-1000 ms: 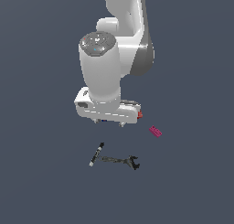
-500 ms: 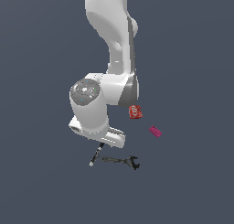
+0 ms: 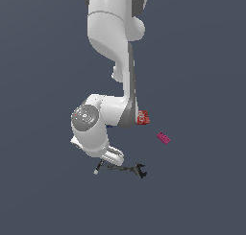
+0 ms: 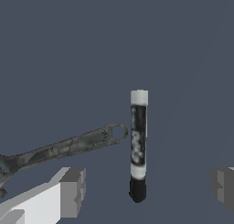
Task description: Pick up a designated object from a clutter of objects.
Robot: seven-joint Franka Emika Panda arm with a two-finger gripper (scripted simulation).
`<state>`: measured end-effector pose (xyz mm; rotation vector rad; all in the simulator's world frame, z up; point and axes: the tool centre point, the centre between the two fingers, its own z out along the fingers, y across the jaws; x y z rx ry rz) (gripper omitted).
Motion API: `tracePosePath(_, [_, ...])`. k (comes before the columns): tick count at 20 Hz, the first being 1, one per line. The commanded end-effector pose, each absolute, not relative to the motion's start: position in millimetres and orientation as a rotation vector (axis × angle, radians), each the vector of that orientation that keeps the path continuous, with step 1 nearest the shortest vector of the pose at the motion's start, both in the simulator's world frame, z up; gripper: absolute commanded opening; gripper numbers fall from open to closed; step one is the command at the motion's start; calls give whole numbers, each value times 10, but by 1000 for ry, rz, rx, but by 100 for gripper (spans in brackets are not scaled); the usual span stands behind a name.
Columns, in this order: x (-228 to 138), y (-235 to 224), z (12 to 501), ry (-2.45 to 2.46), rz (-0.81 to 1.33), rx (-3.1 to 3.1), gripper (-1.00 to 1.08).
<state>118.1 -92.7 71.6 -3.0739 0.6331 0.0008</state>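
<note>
Gripper (image 4: 146, 186) hangs low with jaws spread wide, straddling the marker (image 4: 138, 145), which lies flat between the fingers. The wrench (image 4: 64, 149) has its ring end at the marker's nine o'clock, just beside it, so a skewed close could snag it.

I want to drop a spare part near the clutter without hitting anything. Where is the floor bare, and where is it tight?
Bare: the exterior view's whole left side, and everything to the right of the pink block. Tight: under the tool, where marker and wrench lie close, the wrench's ring end nearly at the marker. The red box sits right by the arm.
</note>
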Motion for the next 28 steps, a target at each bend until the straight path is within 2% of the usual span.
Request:
tracePosePath(1, [1196,-957,642,650,0,-3072,100])
tracePosePath(9, [1194,-970,576,656,2,-3072,100])
tracePosePath(19, [1186,-972,147,659,0,-3072,100])
tracePosePath(24, [1200,-974,97,659,0,-3072,100])
tracePosePath(25, [1200,-974,97,659,0,-3072,-100])
tracePosePath(28, [1200,-974,97,659,0,-3072,-100])
